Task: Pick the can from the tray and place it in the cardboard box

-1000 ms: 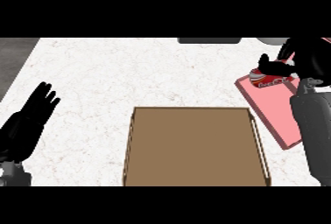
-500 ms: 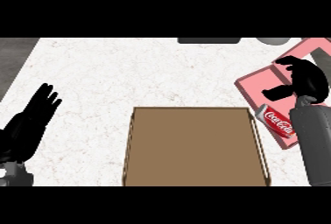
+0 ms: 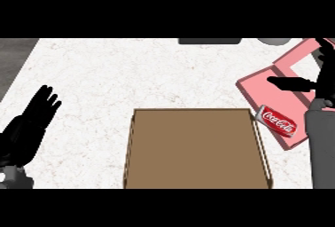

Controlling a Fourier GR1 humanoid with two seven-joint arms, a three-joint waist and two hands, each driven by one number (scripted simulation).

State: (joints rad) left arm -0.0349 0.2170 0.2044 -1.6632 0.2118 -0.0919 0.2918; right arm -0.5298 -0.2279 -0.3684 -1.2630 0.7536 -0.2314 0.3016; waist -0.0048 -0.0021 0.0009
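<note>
lying on its side on the pink tray (image 3: 262,86) beside the cardboard box (image 3: 196,150), the can (image 3: 278,120) needs grasping by the empty, open-fingered right hand (image 3: 307,84), while the left hand (image 3: 33,122) rests open.

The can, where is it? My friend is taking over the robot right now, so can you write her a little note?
Left robot hand: open, resting at the view's left edge, holding nothing.
Right robot hand: over the pink tray, apparently holding nothing; whether its fingers are curled I cannot tell.
Can: lying on its side on the tray's near end, just right of the cardboard box.
Done: nothing shows inside the box.
Left: grasp the can, move it over the box, set it inside.
</note>
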